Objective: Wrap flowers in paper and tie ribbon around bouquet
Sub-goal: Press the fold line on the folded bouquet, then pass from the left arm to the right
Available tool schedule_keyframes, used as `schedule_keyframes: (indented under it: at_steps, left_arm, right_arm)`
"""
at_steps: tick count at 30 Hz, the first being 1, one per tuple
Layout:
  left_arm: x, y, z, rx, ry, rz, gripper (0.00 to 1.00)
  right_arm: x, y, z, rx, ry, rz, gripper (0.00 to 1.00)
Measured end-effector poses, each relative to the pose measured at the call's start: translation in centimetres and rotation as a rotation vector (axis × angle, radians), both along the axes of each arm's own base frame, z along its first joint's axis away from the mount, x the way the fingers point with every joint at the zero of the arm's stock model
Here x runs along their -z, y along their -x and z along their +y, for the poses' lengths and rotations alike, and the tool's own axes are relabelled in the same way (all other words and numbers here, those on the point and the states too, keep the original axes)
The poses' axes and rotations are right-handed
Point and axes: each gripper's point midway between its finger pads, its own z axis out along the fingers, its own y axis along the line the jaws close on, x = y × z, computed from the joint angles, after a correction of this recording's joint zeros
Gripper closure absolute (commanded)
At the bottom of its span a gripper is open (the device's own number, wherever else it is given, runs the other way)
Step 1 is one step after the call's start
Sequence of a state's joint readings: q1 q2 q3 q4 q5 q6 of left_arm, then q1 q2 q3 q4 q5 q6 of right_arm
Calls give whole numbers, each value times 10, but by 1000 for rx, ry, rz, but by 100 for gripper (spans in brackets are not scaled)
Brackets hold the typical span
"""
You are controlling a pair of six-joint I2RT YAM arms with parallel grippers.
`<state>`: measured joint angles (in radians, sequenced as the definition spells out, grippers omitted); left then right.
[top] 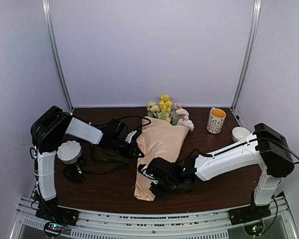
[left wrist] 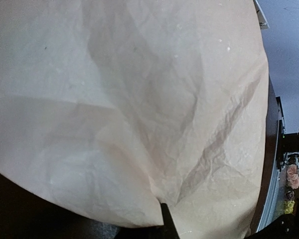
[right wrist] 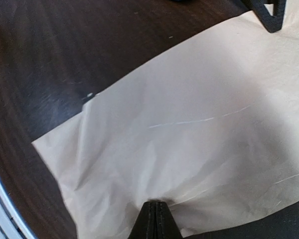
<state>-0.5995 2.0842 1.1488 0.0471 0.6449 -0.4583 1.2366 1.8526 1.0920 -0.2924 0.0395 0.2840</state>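
Observation:
The bouquet lies along the dark table, its tan-peach paper (top: 159,144) rolled in a cone around the flowers (top: 168,110). Yellow, pink and cream blossoms stick out of the far end. My left gripper (top: 136,148) is at the cone's left edge. In the left wrist view the paper (left wrist: 139,99) fills the frame and folds into the shut gripper (left wrist: 165,219). My right gripper (top: 148,175) is at the lower right edge near the narrow end. Its jaws pinch puckered paper (right wrist: 189,139) at the tips (right wrist: 157,206). I cannot tell the ribbon apart from the black cables on the left.
A patterned mug (top: 216,120) stands at the back right, with a white bowl (top: 240,133) just right of it. A white fluted cup (top: 69,151) sits by the left arm, above a dark round object (top: 74,173). Black cables loop across the table's left part.

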Motion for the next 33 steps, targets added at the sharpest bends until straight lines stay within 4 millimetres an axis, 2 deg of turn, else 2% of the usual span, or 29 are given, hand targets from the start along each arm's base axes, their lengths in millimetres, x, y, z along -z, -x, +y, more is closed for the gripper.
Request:
schedule_keyframes:
  at_steps: [6, 9, 11, 13, 15, 20, 21, 23, 24, 26, 28, 33]
  left_arm:
    - [0, 1, -1, 12, 3, 3, 100]
    - [0, 1, -1, 16, 2, -2, 100]
    - [0, 1, -1, 18, 1, -3, 100]
    - [0, 1, -1, 19, 0, -4, 100]
    - [0, 1, -1, 20, 0, -6, 100]
    - [0, 1, -1, 22, 0, -6, 100]
    - [0, 1, -1, 22, -1, -7, 100]
    - [0, 1, -1, 23, 0, -8, 100]
    - [0, 1, -1, 23, 0, -8, 100]
    - [0, 2, -1, 24, 0, -8, 100]
    - [0, 2, -1, 25, 0, -7, 100]
    - [0, 2, -1, 27, 1, -9, 100]
  right_arm:
    - [-3, 50, 2, -110, -6, 29, 95]
    - [3, 69, -10, -154, 26, 75, 90]
    - [5, 73, -23, -152, 54, 92, 88]
    - [0, 64, -34, -112, 51, 99, 80]
    - [-11, 44, -43, -23, -6, 109, 69]
    - [-41, -34, -93, 373, -236, 144, 67]
    - [-43, -54, -106, 478, -289, 162, 63]
    - [-39, -76, -120, 608, -352, 195, 54]
    - [-33, -81, -124, 659, -377, 221, 49]
    - [-22, -83, -124, 715, -408, 277, 45]
    - [-15, -83, -117, 745, -441, 324, 33]
    - [-11, -94, -99, 811, -605, 430, 31]
